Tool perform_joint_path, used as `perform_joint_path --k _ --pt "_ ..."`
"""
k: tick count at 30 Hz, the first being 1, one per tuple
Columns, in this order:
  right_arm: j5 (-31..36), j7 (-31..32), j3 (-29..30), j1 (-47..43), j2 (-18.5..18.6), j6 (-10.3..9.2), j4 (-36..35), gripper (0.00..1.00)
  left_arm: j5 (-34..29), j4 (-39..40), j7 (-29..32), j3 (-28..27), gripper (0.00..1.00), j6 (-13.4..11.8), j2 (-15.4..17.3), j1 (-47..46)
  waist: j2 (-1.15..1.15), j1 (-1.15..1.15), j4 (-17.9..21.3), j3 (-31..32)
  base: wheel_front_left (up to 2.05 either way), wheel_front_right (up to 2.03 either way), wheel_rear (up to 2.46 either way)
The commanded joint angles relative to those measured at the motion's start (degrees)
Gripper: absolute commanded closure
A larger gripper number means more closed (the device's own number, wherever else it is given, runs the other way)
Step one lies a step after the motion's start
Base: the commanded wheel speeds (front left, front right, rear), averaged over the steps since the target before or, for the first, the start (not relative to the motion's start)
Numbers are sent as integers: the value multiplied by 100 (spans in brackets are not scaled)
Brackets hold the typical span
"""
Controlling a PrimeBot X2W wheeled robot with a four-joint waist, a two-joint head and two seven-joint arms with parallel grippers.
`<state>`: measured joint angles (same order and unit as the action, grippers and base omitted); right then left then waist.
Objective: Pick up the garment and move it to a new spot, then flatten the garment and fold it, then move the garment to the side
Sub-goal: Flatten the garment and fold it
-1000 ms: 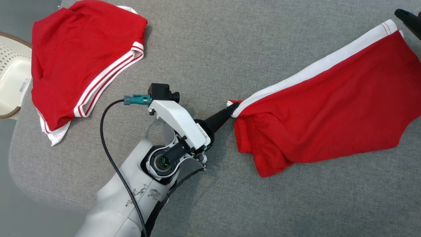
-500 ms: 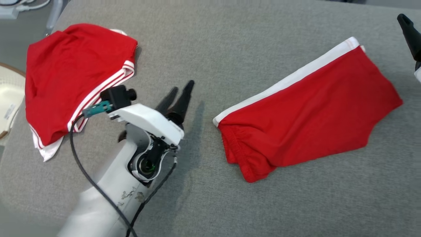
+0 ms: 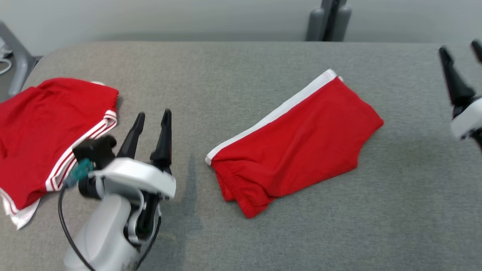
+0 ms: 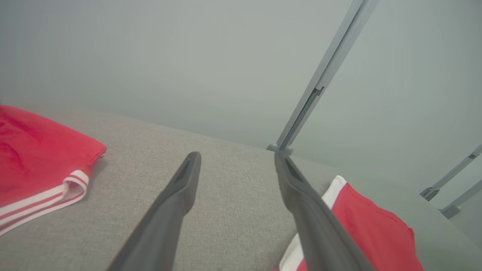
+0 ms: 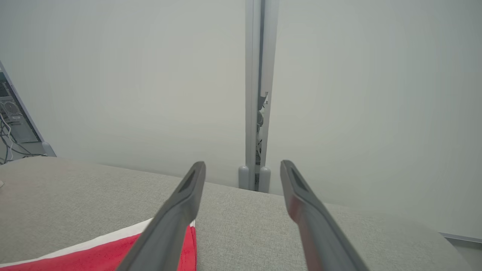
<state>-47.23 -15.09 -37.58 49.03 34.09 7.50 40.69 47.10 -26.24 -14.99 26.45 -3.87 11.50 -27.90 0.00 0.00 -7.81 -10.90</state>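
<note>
Grey padded surface [image 3: 241,75] underneath it all. At its middle lies the folded red garment [image 3: 297,139], flat, with its long axis running diagonally from near-left to far-right. The gathered end points toward the robot, and a white stripe [image 3: 271,116] runs along the far-left edge. A second red garment [image 3: 49,128] sits at the left edge. Between the two hangs the left end effector [image 3: 154,114], fingers spread wide, gripping nothing, clear of both. Far right, the right end effector [image 3: 459,48] is wide too, empty, well apart from the garment.

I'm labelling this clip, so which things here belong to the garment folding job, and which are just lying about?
Job: red garment with white side stripe, mid-table; grey table under it.
Lying about: pile of red garments at the left edge; grey post behind the table.
</note>
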Motion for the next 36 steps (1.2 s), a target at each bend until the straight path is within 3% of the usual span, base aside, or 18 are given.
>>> perform_joint_path --k 1,8,15,22,26,36 --pt "141 -11 85 -167 -27 -2 -58 0 -119 51 -18 -60 0 -40 -10 164 0 0 204 206 0 0 0" --pt "1432 -8 1691 -1736 -757 -3 -773 0 -1467 745 -20 -886 0 95 -267 1363 0 0 463 529 0 0 0" --pt "2032 -9 2567 -2855 -1452 -2 -1214 0 -2309 1084 -21 -1418 0 448 -617 2171 0 0 516 697 0 0 0" --pt "2257 -10 3063 -3337 -1864 -2 -1343 0 -2534 1208 -22 -1886 0 697 -811 2597 0 0 480 745 0 0 0" --pt "2328 -10 3147 -3462 -1971 -2 -1342 0 -2614 1205 -22 -1848 0 782 -849 2701 0 0 401 732 0 0 0" --pt "1831 85 3159 -3284 -2066 -2 -898 0 -2481 1227 -22 -1489 0 643 -847 2532 0 0 67 548 0 0 0"
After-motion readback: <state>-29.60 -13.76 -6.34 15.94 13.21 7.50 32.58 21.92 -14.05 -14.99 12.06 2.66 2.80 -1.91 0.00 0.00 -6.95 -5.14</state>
